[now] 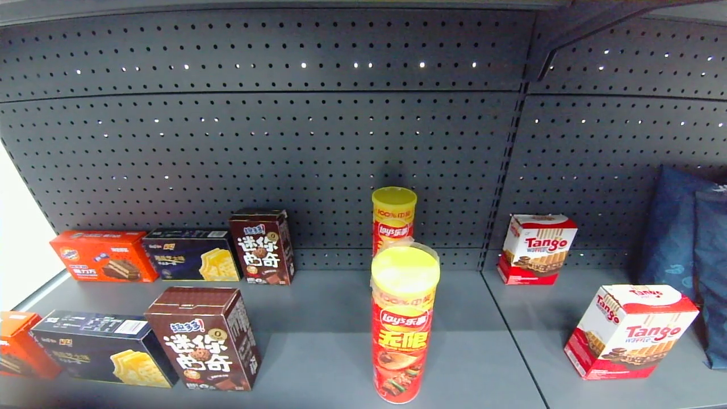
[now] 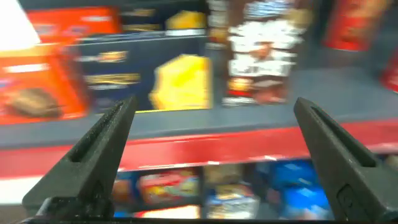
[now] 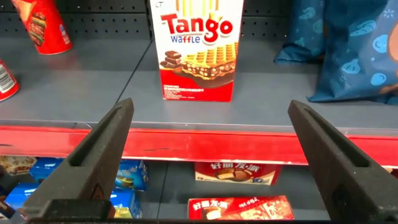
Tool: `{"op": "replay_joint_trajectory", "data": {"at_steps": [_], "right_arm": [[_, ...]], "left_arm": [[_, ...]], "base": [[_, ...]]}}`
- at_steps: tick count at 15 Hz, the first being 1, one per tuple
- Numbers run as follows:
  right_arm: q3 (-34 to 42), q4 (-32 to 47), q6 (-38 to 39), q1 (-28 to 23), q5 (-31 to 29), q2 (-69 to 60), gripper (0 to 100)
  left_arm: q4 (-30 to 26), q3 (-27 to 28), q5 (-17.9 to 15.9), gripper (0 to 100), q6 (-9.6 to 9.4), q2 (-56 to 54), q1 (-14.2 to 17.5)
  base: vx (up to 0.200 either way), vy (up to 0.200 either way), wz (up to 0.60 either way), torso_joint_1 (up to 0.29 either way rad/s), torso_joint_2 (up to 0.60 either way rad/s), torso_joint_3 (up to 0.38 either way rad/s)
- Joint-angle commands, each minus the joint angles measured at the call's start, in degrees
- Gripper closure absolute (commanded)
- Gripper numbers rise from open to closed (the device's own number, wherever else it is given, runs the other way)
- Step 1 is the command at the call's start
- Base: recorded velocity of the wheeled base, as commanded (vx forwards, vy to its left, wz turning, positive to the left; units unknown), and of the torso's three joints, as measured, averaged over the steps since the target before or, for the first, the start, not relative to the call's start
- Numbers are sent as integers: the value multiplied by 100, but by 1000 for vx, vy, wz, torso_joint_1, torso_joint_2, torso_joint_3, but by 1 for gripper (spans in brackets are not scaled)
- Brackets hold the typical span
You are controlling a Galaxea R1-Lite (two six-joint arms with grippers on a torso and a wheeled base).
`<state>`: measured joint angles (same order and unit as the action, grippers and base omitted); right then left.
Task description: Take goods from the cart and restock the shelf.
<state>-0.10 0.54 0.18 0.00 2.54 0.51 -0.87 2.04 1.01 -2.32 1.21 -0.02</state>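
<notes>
The grey shelf (image 1: 341, 318) holds two rows of goods. On its left stand orange boxes (image 1: 102, 255), dark blue boxes (image 1: 190, 254) and brown boxes (image 1: 204, 338). Two red chip cans with yellow lids (image 1: 402, 324) stand in the middle, one behind the other. Two red-and-white waffle boxes (image 1: 630, 332) stand on the right. My left gripper (image 2: 211, 118) is open and holds nothing, in front of the shelf edge facing the dark blue box (image 2: 143, 78) and brown box (image 2: 261, 53). My right gripper (image 3: 211, 118) is open and holds nothing, facing a waffle box (image 3: 199, 50).
Blue bags (image 1: 690, 238) lean at the shelf's far right (image 3: 348, 50). A red strip (image 3: 205, 146) runs along the shelf's front edge. A lower shelf with more packaged goods (image 3: 236, 208) lies beneath. Bare shelf floor lies between the brown boxes and the cans.
</notes>
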Motion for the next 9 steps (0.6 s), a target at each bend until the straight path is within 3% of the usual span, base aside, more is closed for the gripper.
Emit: {"op": "replay_joint_trajectory", "data": {"at_steps": [1, 2, 3, 5, 6, 9], "right_arm": [[1, -1, -1, 0, -7, 10, 0], [1, -1, -1, 0, 1, 10, 0], [1, -1, -1, 0, 1, 10, 0], [1, -1, -1, 0, 1, 10, 0], [1, -1, -1, 0, 1, 10, 0], [1, -1, -1, 0, 1, 10, 0]], "left_arm": [[16, -28, 549, 0, -85, -121, -15], [16, -28, 874, 0, -94, -121, -15], [7, -19, 743, 0, -102, -121, -15], [43, -204, -690, 0, -138, -121, -15], [51, -195, -681, 0, -217, -121, -15], [60, -195, -637, 0, -164, -121, -15]], "base": [[0, 0, 0, 0, 0, 0], [0, 0, 0, 0, 0, 0], [0, 0, 0, 0, 0, 0], [0, 0, 0, 0, 0, 0], [0, 0, 0, 0, 0, 0], [0, 0, 0, 0, 0, 0]]}}
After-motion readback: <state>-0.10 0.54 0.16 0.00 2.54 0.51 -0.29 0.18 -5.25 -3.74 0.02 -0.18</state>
